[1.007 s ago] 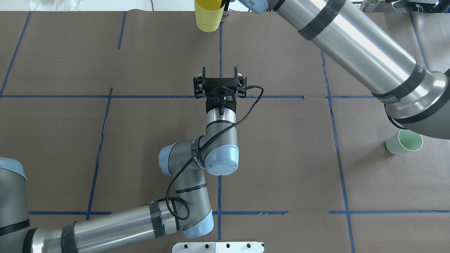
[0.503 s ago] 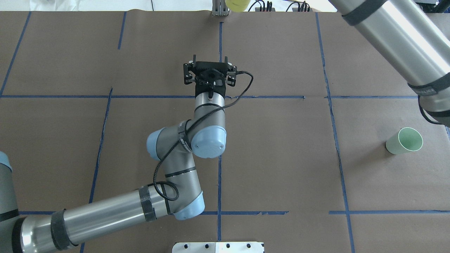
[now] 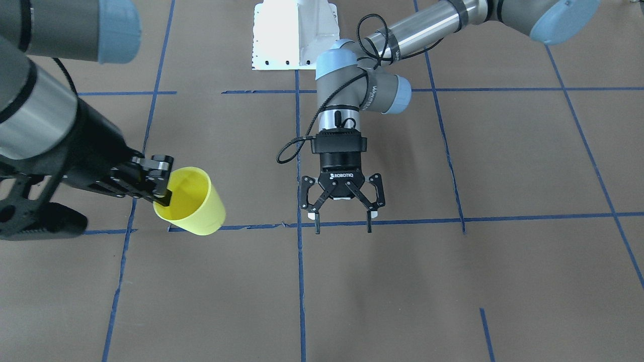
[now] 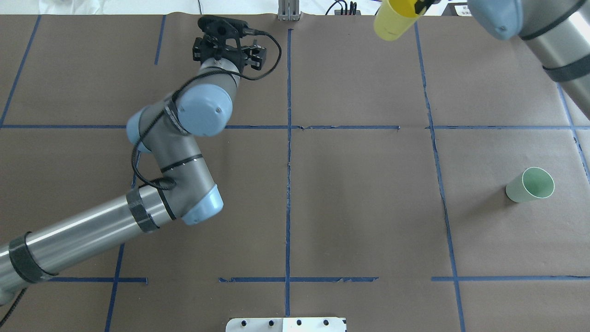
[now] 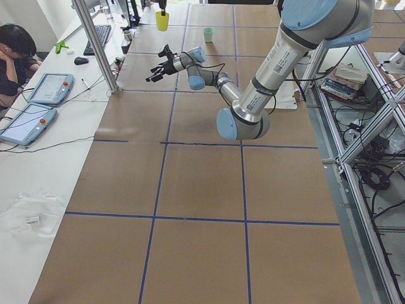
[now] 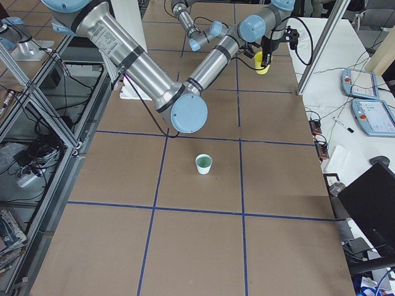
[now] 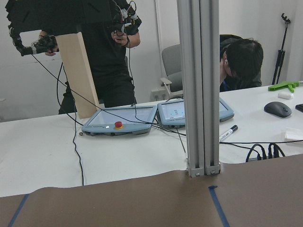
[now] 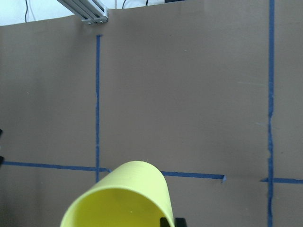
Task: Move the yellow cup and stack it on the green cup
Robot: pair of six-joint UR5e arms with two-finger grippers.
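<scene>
Right gripper clamped on the rim of the yellow cup, one finger inside, one outside, with the arm stretched far out from base. Left gripper is well apart on the cup's robot-left side, jaws spread wide, pointing roughly level away from base, elbow bent.

The only word that read clearly was the white brand name ROBOTIQ, printed on the black body of the left gripper in the front-facing view. Lettering ran along the grey wrist joint of the left arm in that view and down its silver tube in the left-side view, but it was too small and slanted to make out. The screens of the teach pendants on the white bench showed marks too blurred to read.
</scene>
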